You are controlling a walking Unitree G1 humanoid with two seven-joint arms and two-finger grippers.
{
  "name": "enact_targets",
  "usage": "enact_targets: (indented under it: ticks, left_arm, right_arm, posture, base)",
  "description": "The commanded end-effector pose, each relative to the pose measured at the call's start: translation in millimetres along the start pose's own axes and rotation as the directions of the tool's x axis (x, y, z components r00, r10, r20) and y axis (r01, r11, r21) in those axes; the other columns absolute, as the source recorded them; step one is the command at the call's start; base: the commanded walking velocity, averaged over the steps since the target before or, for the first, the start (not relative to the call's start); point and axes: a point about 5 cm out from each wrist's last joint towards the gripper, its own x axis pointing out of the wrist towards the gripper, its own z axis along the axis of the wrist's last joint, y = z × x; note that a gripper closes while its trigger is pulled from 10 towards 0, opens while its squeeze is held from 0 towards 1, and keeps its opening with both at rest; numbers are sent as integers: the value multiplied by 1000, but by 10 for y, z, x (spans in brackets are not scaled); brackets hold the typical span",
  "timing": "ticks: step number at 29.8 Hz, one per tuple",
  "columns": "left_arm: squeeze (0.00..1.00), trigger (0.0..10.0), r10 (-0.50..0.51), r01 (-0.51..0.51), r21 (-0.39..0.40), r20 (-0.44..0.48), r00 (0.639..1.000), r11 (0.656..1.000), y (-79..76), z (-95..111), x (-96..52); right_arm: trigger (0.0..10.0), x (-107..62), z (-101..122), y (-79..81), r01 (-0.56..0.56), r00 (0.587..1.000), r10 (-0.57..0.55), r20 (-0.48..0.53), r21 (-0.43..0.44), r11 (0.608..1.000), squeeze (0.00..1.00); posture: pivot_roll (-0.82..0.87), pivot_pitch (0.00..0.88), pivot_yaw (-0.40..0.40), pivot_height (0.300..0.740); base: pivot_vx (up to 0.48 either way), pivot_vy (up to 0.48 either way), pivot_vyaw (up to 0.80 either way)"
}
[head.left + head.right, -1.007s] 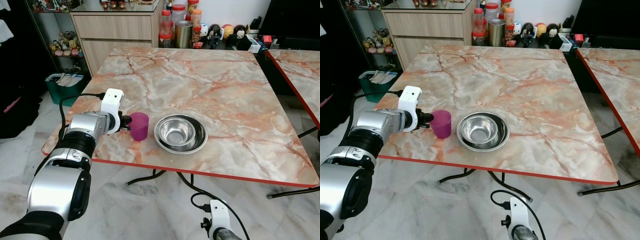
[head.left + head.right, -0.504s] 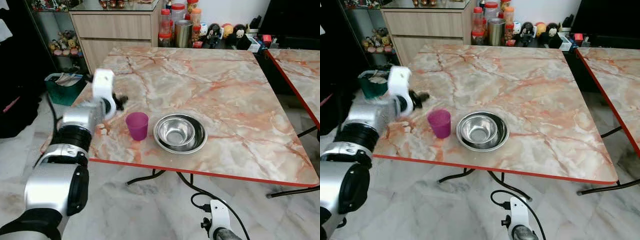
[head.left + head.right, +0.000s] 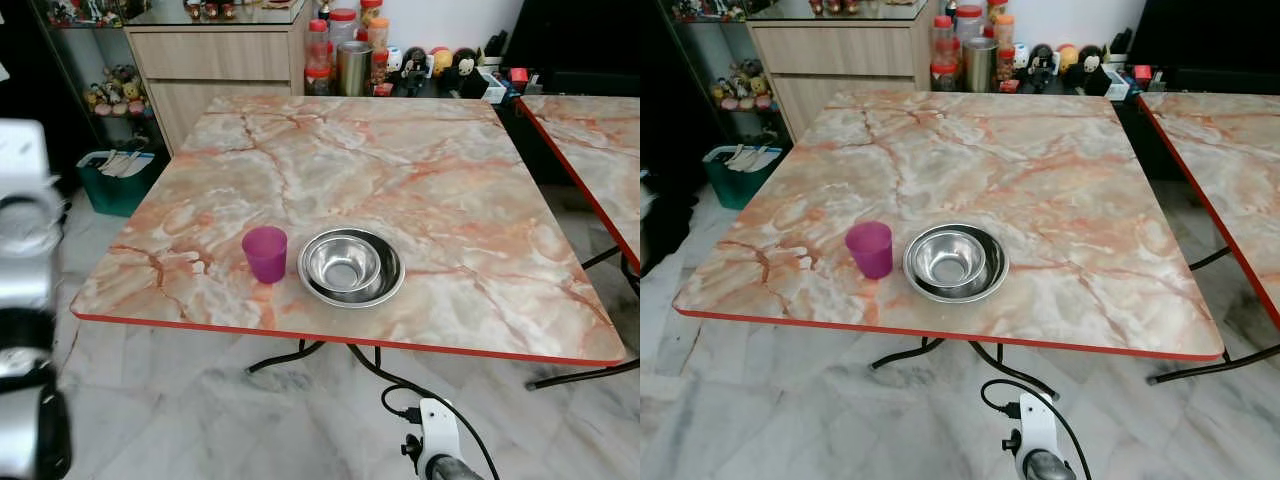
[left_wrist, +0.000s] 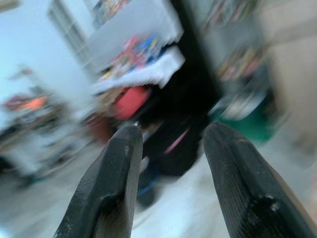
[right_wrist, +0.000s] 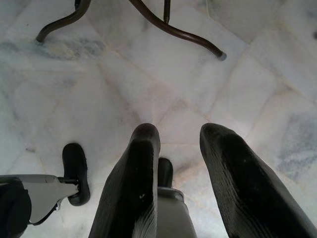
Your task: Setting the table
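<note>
A small purple plastic cup (image 3: 265, 252) is standing upright near the front edge of the square worktop of pink-veined marble with a red rim (image 3: 420, 170), just beside a shallow round stainless-steel bowl (image 3: 350, 267) that is sitting mouth-up to its right. The two are apart by a thin gap, not touching. Placed this way, close to the edge where a seated person would reach, they are reading as one place setting: drink on one side, dish at the centre.

The left gripper (image 4: 171, 163) is pointing away from the worktop toward a blurred room with dark and red shapes that cannot be made out; its jaws are standing well apart with nothing between them. Part of the silver left arm (image 3: 25, 300) is showing at the left edge of the head view, beside the worktop and well clear of the cup.

The right gripper (image 5: 181, 148) is hanging idle below the worktop, aimed at the pale marble floor (image 5: 99, 74) and a dark curved table leg (image 5: 168, 29), its jaws parted and empty.

Beyond the far edge of the worktop, jars with red lids and a metal canister (image 3: 352, 67) are standing by a wooden cabinet (image 3: 210, 55), clear of the setting. Judging by this layout, the cup looks set down and the place seems partly laid, with no cutlery beside the bowl.
</note>
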Motion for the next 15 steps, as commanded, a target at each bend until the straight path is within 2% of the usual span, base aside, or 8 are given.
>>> enact_targets:
  ticks: [1,2,5,8,9,11,12,15]
  left_arm:
    - [0,10000,7,2,133,-65,998,991,12,-390,-120]
    - [0,10000,7,2,133,-65,998,991,12,-390,-120]
    - [0,10000,46,-23,124,-186,981,992,95,-896,-346]
    - [0,10000,39,13,159,-322,946,987,52,-1312,-598]
    - [0,10000,33,34,156,-410,911,987,30,-1537,-763]
    - [0,10000,30,41,143,-459,888,989,14,-1644,-854]
    - [0,10000,-29,73,50,-592,806,996,-78,-1912,-1122]
    - [0,10000,-51,78,15,-628,777,997,-113,-2001,-1226]
  right_arm:
    - [10000,0,8,18,-3,1000,3,7,11,1000,0]
    - [10000,0,8,18,-3,1000,3,7,11,1000,0]
    - [10000,-1,1,14,-2,1000,2,7,13,1000,0]
    - [10000,-1,-4,18,-5,1000,5,4,6,1000,0]
    - [10000,-2,-10,18,-6,1000,6,3,7,1000,0]
    - [10000,-3,-13,18,-6,1000,6,3,7,1000,0]
    - [10000,-4,-18,16,-6,1000,6,3,7,1000,0]
    - [10000,-4,-20,15,-6,1000,6,3,6,1000,0]
  posture:
    - [75,0,29,740]
    - [75,0,29,740]
    - [87,0,27,740]
    - [78,0,28,740]
    - [71,0,30,740]
    - [66,0,31,740]
    - [64,0,31,740]
    - [64,0,31,740]
  base:
    - [0,0,0]
    - [0,0,0]
    - [0,0,0]
    - [0,0,0]
    - [0,0,0]
    - [0,0,0]
    - [0,0,0]
    - [0,0,0]
